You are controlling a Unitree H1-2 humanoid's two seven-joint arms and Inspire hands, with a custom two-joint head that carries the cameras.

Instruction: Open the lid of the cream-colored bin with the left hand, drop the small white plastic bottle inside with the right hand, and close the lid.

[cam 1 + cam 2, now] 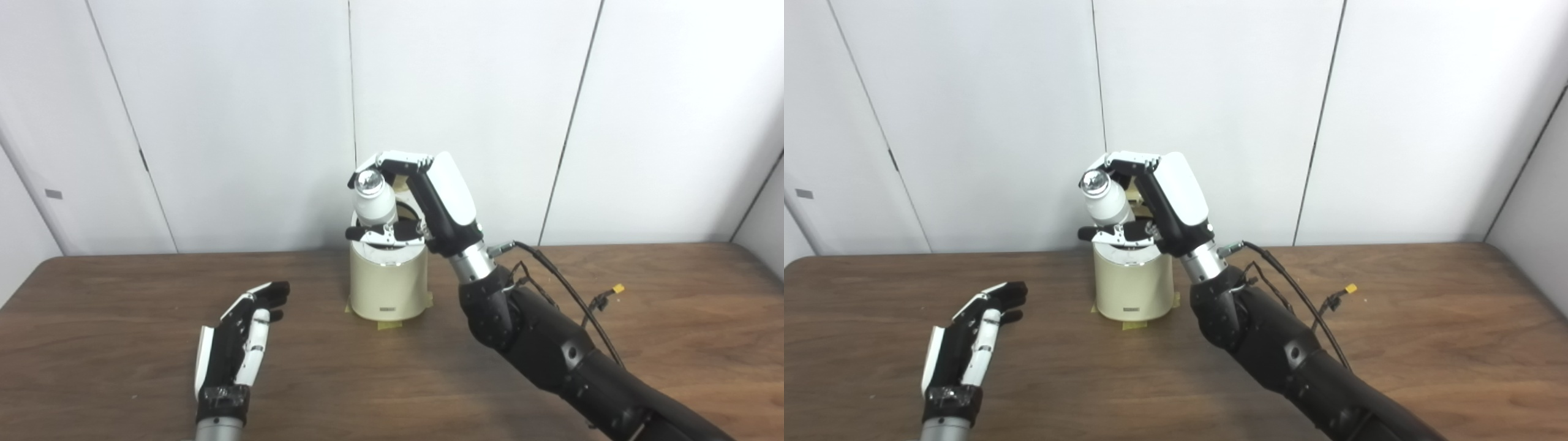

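A cream-colored cylindrical bin (pixel 388 285) stands on the table near the back middle, fixed with yellow tape. Its lid looks raised behind the opening, mostly hidden by my right hand. My right hand (pixel 422 202) is shut on the small white plastic bottle (pixel 374 202) with a silver cap, holding it tilted just above the bin's opening. The bin (pixel 1133 285) and bottle (pixel 1105 201) also show in the right eye view. My left hand (pixel 242 340) hangs open and empty above the table, to the left of and nearer than the bin.
The brown wooden table (pixel 674 318) runs to a white panelled wall behind the bin. Black cables with a yellow connector (pixel 618 288) hang by my right forearm.
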